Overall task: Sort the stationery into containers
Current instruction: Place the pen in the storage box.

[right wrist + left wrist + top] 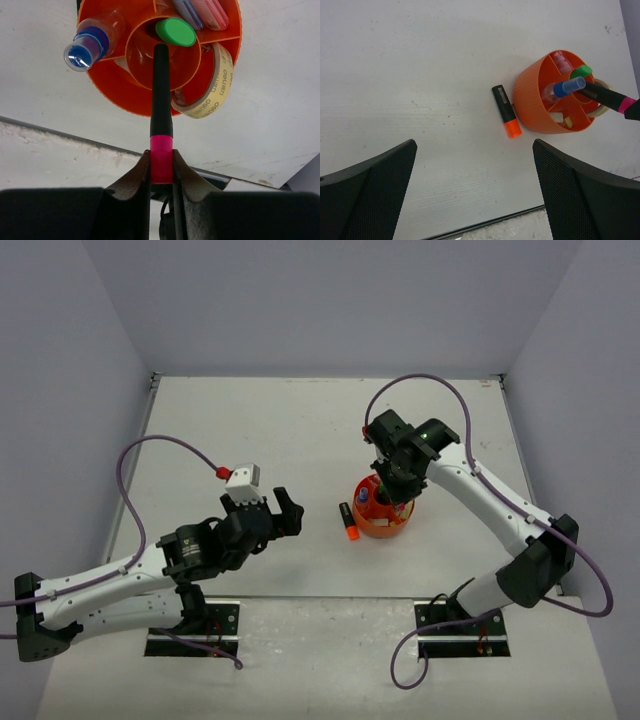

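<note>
The round orange organiser (383, 524) (530, 97) (107, 85) stands at mid-table. It holds a clear bottle with a blue neck (568, 86) (84, 48), a green-capped marker (581, 71) (175, 31), pastel markers (205, 10) and a cream tape roll (211, 85). My right gripper (397, 485) (161, 156) is shut on the pink cap of a black marker (605, 96) (160, 90), which is tilted with its far end at the central cup. A black marker with an orange cap (347, 523) (506, 111) lies on the table just left of the organiser. My left gripper (272, 512) (474, 150) is open, left of that marker.
The table's near edge (485, 225) runs just below my left fingers (380, 175). Grey walls close in the table on the left, back and right. A purple cable (135, 490) loops over the left arm and another (440, 385) over the right arm.
</note>
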